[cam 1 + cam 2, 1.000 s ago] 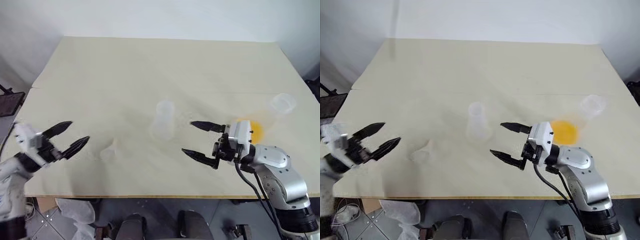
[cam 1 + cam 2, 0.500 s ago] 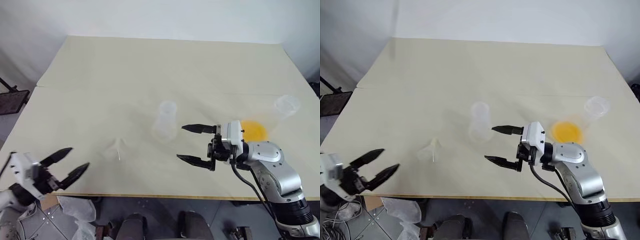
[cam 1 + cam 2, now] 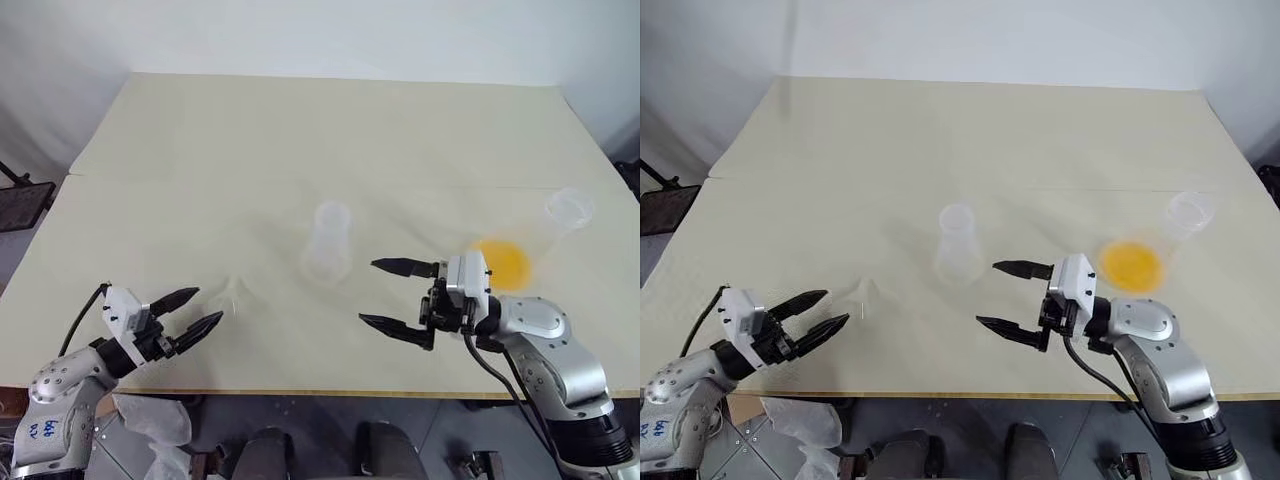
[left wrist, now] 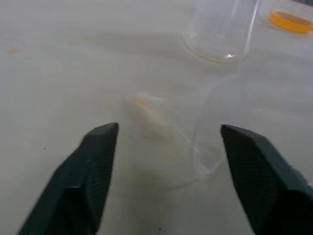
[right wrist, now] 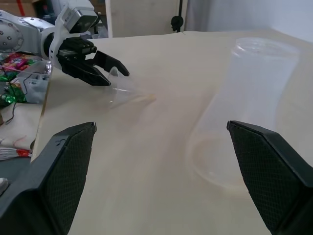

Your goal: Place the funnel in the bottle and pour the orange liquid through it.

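A pale cream table (image 3: 300, 130) takes up most of the head camera's frame, seen from above and in front. Near the centre stands the bottle (image 3: 328, 242), a clear flask with a wide base and narrower neck, upright on the tabletop. In the lower left, the funnel (image 3: 228, 299) lies on its side on the table, nearly see-through and hard to make out, its thin spout aimed toward the centre of the frame. Just beside its wide mouth, at the lower-left edge of the table, the left gripper (image 3: 193, 315) has its two black fingers spread apart, with nothing between them; in the left wrist view the funnel (image 4: 183, 142) lies in the gap ahead of the fingertips, not touched. Right of centre, the right gripper (image 3: 395, 297) hovers over the table with its fingers spread wide and empty, aimed toward the left of the frame, the bottle just beyond it. Behind that gripper, at centre right, the orange liquid (image 3: 507, 262) shows as a bright orange disc. Farther toward the right edge is the open rim of the clear container that holds it.
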You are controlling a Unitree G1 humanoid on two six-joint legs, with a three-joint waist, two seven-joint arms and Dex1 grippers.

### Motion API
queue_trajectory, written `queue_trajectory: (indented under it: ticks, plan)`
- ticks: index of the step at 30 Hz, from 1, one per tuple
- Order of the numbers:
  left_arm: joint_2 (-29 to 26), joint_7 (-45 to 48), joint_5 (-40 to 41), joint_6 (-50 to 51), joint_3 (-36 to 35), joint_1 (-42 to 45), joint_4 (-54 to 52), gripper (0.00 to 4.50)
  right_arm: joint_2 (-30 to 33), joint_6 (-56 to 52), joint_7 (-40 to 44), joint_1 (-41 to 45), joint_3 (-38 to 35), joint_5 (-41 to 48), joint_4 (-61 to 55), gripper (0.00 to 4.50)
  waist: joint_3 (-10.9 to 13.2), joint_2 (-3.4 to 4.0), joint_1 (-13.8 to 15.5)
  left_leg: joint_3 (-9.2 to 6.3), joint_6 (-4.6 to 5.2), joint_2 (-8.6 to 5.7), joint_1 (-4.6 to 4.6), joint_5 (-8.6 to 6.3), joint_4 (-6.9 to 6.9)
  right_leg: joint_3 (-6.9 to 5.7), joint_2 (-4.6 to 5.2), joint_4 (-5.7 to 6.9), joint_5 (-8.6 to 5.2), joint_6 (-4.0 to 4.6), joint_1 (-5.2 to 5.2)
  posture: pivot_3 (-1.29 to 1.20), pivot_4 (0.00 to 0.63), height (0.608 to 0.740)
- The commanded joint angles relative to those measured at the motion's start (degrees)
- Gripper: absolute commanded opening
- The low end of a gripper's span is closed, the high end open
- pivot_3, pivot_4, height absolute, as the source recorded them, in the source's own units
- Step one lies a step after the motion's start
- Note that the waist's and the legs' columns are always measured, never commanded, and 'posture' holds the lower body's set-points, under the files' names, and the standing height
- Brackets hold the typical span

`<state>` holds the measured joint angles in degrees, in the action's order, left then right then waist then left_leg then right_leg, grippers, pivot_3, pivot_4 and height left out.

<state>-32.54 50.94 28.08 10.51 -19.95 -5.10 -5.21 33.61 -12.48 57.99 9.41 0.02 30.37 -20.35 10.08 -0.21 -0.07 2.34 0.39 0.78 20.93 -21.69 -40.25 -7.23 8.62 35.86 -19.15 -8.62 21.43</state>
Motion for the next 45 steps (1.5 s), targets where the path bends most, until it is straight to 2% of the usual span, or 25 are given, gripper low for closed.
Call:
queue_trajectory:
  ticks: [1, 8, 12, 15, 21, 23, 25, 27, 29, 33, 38, 45]
  plan:
    - [-0.4, 0.4, -0.7, -2.2, 0.4, 1.8, 1.8, 2.36, 0.7, 0.6, -1.1, -1.3, -2.1, 0.5, -3.3, 4.5, 0.0, 0.0, 0.0, 0.0, 0.0, -0.01, -0.01, 0.0, 0.0, 0.0, 0.01, 0.01, 0.0, 0.0, 0.0, 0.0, 0.15, 0.74]
    - [-0.4, 2.3, 2.8, 0.3, 0.7, 4.5, 2.0, 0.06, 0.6, 0.7, -3.1, -4.5, -3.1, 0.5, -5.3, 4.5, 0.0, 0.0, 0.0, -0.02, 0.0, 0.0, -0.01, 0.0, 0.01, -0.03, 0.0, 0.01, 0.0, 0.0, 0.0, 0.0, 0.15, 0.74]
    - [-1.1, 2.7, 6.6, 3.6, -0.3, 6.4, -1.2, 0.02, 0.5, 0.8, -4.2, -5.8, -4.3, 1.1, -5.9, 4.5, 0.0, 0.0, 0.0, -0.02, 0.0, 0.01, -0.01, 0.0, 0.01, -0.02, 0.0, 0.01, 0.0, 0.0, 0.0, 0.0, 0.15, 0.74]
    - [-3.3, 0.8, 9.7, 8.4, -1.1, 12.8, -2.7, 0.02, -0.3, 1.3, -6.2, -7.6, -6.7, 1.4, -6.8, 4.5, 0.0, 0.0, 0.4, -0.06, 0.0, 0.01, 0.01, 0.0, -0.02, -0.02, 0.01, 0.02, 0.0, 0.0, -0.02, 0.0, 0.15, 0.74]
    - [-11.2, 3.0, 18.1, 25.0, 2.8, 28.0, -4.6, 0.02, -3.1, 2.1, -10.8, -9.9, -9.6, 1.9, -8.8, 4.5, 0.0, -0.01, 0.2, -0.11, 0.0, -0.05, 0.03, 0.0, -0.06, -0.01, 0.03, 0.06, 0.0, 0.0, -0.01, 0.0, 0.15, 0.74]
    - [-15.3, 8.2, 19.1, 30.0, 6.6, 34.5, -2.9, 0.02, -4.1, 2.9, -12.1, -11.1, -9.2, 0.9, -9.7, 4.5, 0.0, 0.0, -0.1, -0.09, 0.0, -0.07, -0.03, 0.0, 0.04, 0.0, 0.03, 0.08, 0.0, 0.0, 0.0, 0.0, 0.15, 0.74]
    - [-17.7, 11.8, 18.4, 33.0, 10.3, 40.6, 0.1, 0.02, -5.0, 3.7, -13.3, -12.0, -8.9, 0.3, -10.5, 4.5, 0.0, 0.0, -0.2, -0.08, -0.01, -0.05, -0.02, 0.01, 0.06, -0.04, -0.04, 0.08, 0.0, 0.0, 0.02, 0.0, 0.15, 0.74]
    - [-18.4, 13.8, 14.2, 33.7, 15.6, 47.9, 4.1, 0.02, -6.2, 5.1, -15.0, -12.0, -9.1, -0.7, -10.7, 4.5, 0.0, 0.03, -0.1, 0.02, -0.03, -0.04, -0.05, 0.02, 0.08, 0.01, -0.05, 0.08, 0.0, 0.0, 0.04, 0.0, 0.15, 0.74]
    - [-18.6, 14.1, 10.5, 36.5, 20.7, 55.3, 7.8, 0.02, -7.3, 6.2, -16.9, -12.1, -9.6, -1.4, -11.0, 4.5, 0.0, 0.03, 0.0, 0.11, -0.04, -0.05, -0.05, 0.03, 0.04, 0.04, -0.07, 0.08, 0.0, 0.0, 0.04, 0.0, 0.15, 0.74]
    - [-16.6, 18.0, 8.6, 41.8, 26.3, 66.8, 13.5, 0.02, -9.0, 8.7, -20.0, -13.8, -10.4, -3.4, -12.4, 4.5, 0.0, 0.02, 0.0, 0.24, -0.04, -0.07, 0.05, 0.03, 0.04, 0.02, -0.07, 0.08, 0.0, 0.0, 0.09, 0.0, 0.15, 0.74]
    - [-14.8, 19.6, 0.7, 40.7, 33.2, 73.7, 18.8, 0.02, -10.4, 10.2, -21.7, -15.7, -9.2, -5.1, -13.1, 4.5, 0.0, 0.03, -0.2, 0.4, -0.04, -0.07, 0.06, 0.03, 0.14, -0.06, -0.07, 0.08, -0.01, -0.01, 0.14, 0.0, 0.15, 0.74]
    - [-12.2, 22.9, -0.7, 46.1, 36.2, 78.3, 18.8, 0.02, -11.8, 11.4, -23.5, -16.6, -8.1, -6.5, -13.5, 4.5, 0.0, 0.02, -0.1, 0.41, -0.04, -0.04, 0.12, 0.03, 0.05, -0.02, -0.07, 0.06, -0.01, -0.01, 0.14, 0.0, 0.15, 0.74]
